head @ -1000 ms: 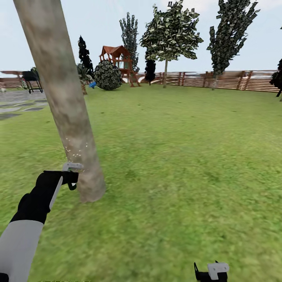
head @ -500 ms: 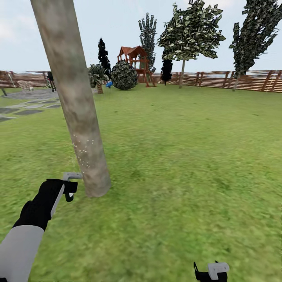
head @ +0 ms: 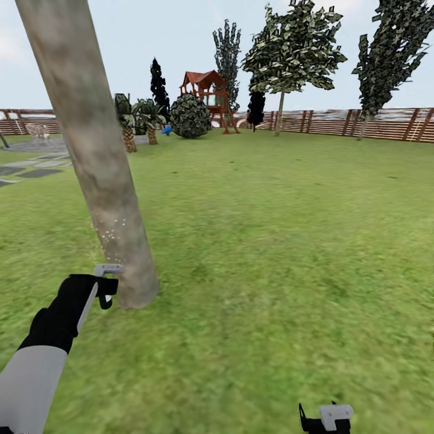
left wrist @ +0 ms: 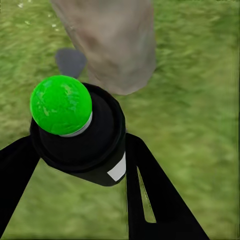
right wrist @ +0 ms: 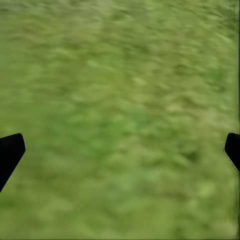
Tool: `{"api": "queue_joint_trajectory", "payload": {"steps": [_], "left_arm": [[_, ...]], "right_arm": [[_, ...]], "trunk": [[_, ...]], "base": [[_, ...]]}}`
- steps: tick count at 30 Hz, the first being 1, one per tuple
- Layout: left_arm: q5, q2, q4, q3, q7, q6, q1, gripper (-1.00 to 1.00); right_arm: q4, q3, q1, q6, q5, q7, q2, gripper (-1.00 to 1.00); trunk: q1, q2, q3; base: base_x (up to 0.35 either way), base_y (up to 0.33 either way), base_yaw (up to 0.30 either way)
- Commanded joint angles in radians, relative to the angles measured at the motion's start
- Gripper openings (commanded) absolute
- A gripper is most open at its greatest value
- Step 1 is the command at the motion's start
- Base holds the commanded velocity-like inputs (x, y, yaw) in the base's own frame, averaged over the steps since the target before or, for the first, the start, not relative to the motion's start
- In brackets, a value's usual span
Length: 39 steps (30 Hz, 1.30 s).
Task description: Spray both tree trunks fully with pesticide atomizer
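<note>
My left claw (head: 107,283) is clenched around the pesticide atomizer (left wrist: 77,130), a black bottle with a green ball top, my two dark fingers (left wrist: 150,195) pressed against its sides; its nozzle points at the tree trunk (head: 114,229), which stands just ahead of the claw, near its flared base. Compared with half a second ago, the background in the head view has hardly shifted, but the trunk now leans further to my left and sits closer to the claw; that is my own camera moving, not the tree. The pesticide (head: 111,232), a small cluster of pale specks, clings to the bark just above the claw, a little lower in the picture than before; most of the grey-beige column above it looks bare, so I judge this trunk far from covered and the spraying only begun. My right claw (head: 325,419) hangs low and well apart from the tree, its fingertips (right wrist: 11,150) spread wide over plain lawn (right wrist: 120,100), holding nothing.
</note>
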Motion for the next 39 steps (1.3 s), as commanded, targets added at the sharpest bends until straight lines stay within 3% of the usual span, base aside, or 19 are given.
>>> {"api": "queue_joint_trajectory", "payload": {"steps": [1,7,9,11,23,39], "left_arm": [[-0.009,0.0,0.0,0.014,-0.007,0.003,0.0,-1.0],[-0.01,0.0,0.028,0.047,-0.006,-0.019,0.004,-1.0],[-0.01,0.0,0.09,0.058,-0.006,-0.091,0.005,-1.0],[-0.01,0.0,0.105,0.071,-0.006,-0.112,0.005,-1.0],[-0.012,0.0,0.111,0.073,-0.006,-0.118,0.005,-1.0],[-0.015,0.001,0.112,0.073,-0.004,-0.118,0.005,-1.0]], "right_arm": [[0.002,-0.003,-0.001,-0.003,0.011,-0.006,0.0,1.0],[0.001,-0.002,-0.001,-0.003,0.011,-0.007,0.001,1.0],[0.001,-0.002,-0.001,-0.003,0.011,-0.006,0.002,1.0],[0.001,-0.002,-0.001,-0.003,0.011,-0.006,0.003,1.0],[0.001,-0.002,-0.001,-0.003,0.011,-0.006,0.003,1.0],[0.001,-0.002,-0.001,-0.003,0.011,-0.006,0.003,1.0]], "trunk": [[0.0,0.0,-0.001],[0.0,0.0,-0.001],[0.0,0.0,-0.001],[0.0,0.0,-0.001],[0.0,0.0,-0.001],[0.0,0.0,-0.001]], "base": [[0.034,-0.229,0.0],[0.007,-0.258,0.0],[0.0,-0.267,0.131],[0.0,-0.268,0.258],[0.0,-0.268,0.272],[0.108,-0.239,0.051]]}}
